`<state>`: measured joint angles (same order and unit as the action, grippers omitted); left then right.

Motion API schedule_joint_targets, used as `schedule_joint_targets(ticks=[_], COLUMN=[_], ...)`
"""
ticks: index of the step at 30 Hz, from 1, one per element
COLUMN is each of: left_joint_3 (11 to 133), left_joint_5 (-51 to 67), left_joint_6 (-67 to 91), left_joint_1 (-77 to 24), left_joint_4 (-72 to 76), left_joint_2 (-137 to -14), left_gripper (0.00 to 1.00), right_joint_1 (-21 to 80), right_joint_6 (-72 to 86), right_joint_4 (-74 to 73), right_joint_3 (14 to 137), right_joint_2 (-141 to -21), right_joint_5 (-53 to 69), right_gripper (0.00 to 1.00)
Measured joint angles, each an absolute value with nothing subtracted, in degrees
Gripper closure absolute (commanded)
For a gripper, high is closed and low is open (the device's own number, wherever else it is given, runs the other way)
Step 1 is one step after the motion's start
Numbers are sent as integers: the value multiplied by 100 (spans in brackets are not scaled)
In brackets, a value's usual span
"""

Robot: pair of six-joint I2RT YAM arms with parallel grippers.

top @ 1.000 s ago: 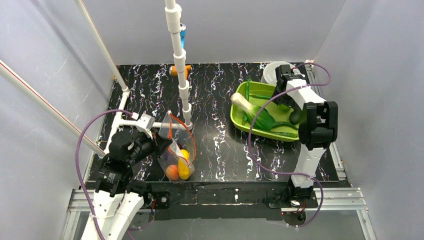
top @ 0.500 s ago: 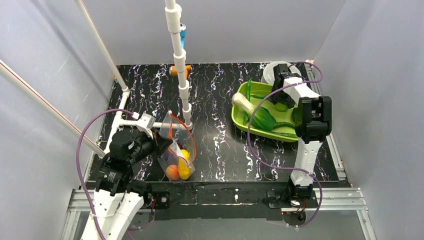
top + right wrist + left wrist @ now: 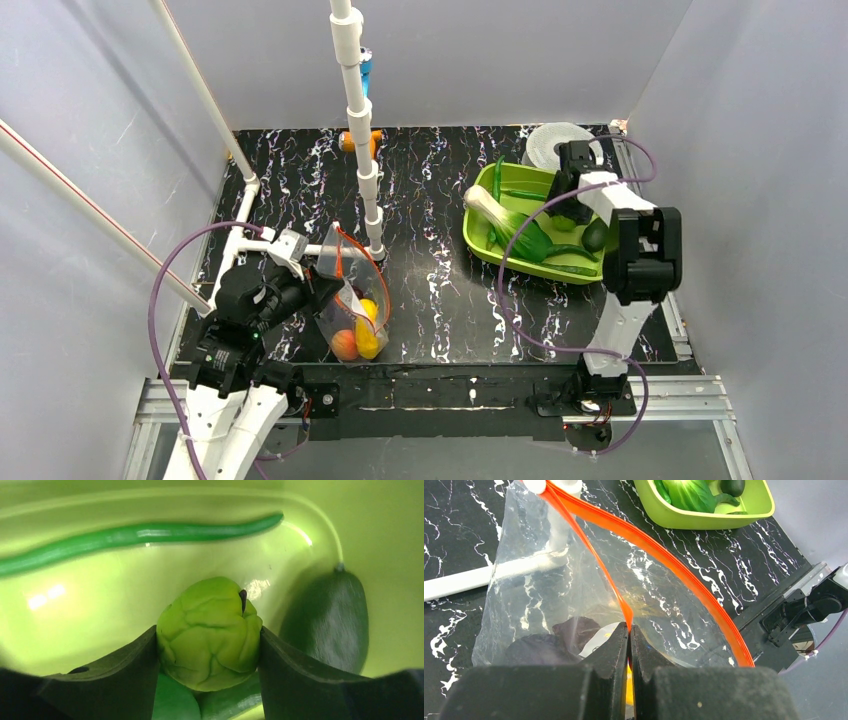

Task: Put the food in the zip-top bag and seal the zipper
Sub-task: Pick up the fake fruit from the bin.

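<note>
So right end effector [image 3: 208, 652] is hanging in the 2 o'clock tray [image 3: 478, 238], clamping the leafy ball [image 3: 207, 627]; left end effector [image 3: 629, 636] is pinching the zipper [image 3: 664, 560].

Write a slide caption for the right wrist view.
Right end effector grips a light green leafy ball inside the lime-green tray.

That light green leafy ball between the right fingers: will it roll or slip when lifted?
Probably prone to rolling: the leafy ball is round, on a smooth tray. Its creased surface may help the right fingers hold it. Its curved sides could still let it squirt out.
</note>
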<state>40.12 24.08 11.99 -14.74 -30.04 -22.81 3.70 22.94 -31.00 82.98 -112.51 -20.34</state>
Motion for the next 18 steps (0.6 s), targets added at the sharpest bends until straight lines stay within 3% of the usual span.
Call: schedule_joint_targets(ticks=[7, 12, 18], left_joint_3=[4012, 4012, 4012], left_joint_5=[2399, 2399, 2397], left_joint_6=[1199, 1199, 1199], left_joint_1=[-1474, -1474, -1474], left_joint_4=[-3026, -3050, -3046], left_joint_2=[-2209, -2202, -2226], left_gripper=[100, 100, 100], right_joint_1=[456, 812, 1621], right_joint_6=[2062, 2075, 2152], right_joint_4=[-1804, -1570, -1273], right_joint_3=[6324, 6158, 5887], right_joint_2=[-9568, -8838, -7098], right_joint_5=[-1774, -1929, -1747], right_gripper=[99, 99, 99])
